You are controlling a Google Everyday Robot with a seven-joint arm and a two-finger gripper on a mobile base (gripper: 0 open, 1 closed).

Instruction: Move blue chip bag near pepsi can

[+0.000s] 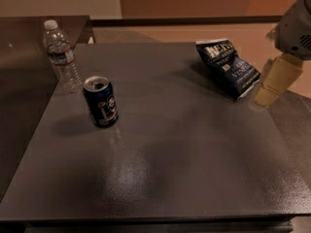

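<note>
The blue chip bag [227, 67] lies on the dark table [184, 144] at its far right, dark navy with white lettering. The pepsi can [100, 101] stands upright at the left middle of the table, far from the bag. My gripper [266, 93] hangs at the right edge of the view, just right of the bag and close to its lower right corner. Its grey body [296, 25] is above. It holds nothing that I can see.
A clear plastic water bottle [61, 57] stands upright behind and left of the can. A second dark surface [19, 72] adjoins the table on the left. A tan floor lies behind the table.
</note>
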